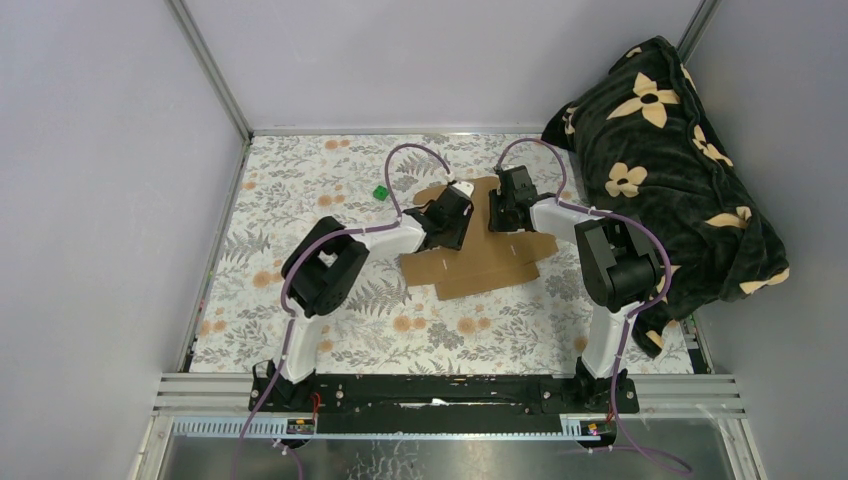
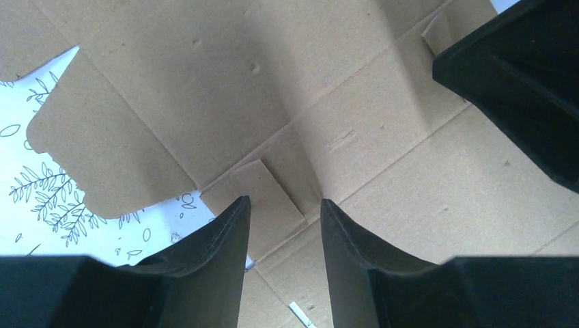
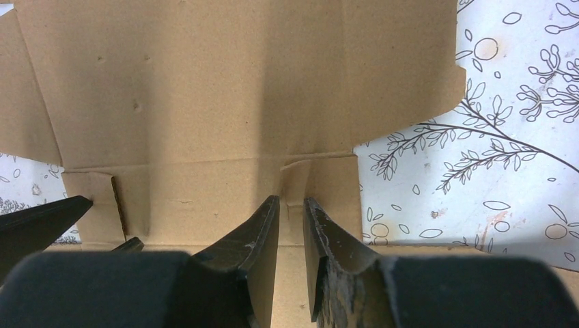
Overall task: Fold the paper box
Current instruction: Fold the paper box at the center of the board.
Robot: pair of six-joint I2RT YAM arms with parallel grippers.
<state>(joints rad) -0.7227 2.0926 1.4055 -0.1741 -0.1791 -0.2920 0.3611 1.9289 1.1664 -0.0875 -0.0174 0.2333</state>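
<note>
Brown paper box (image 1: 480, 262) is not yet a box: it lies as a flat die-cut sheet, with flaps and creases, near the middle of the floral table cover (image 1: 300, 180). Both arms reach over its far half, and the two grippers are close to each other above the cardboard.

The left gripper (image 2: 283, 203) points down at the sheet with its fingers (image 2: 229, 236) apart. Bare cardboard shows through the gap and nothing is between them. A small tab (image 2: 263, 195) of the sheet lies just beyond the fingertips.

The right gripper (image 3: 291, 200) has its fingers almost together, with only a narrow slit between them. A short cut flap (image 3: 321, 179) of the sheet is right at their tips, but I cannot tell if they really pinch it.

A tiny green cube (image 1: 380, 192) sits on the cover beyond the sheet's left side, apart from it. A dark blanket with pale flowers (image 1: 660, 170) is heaped at the right side of the table.
</note>
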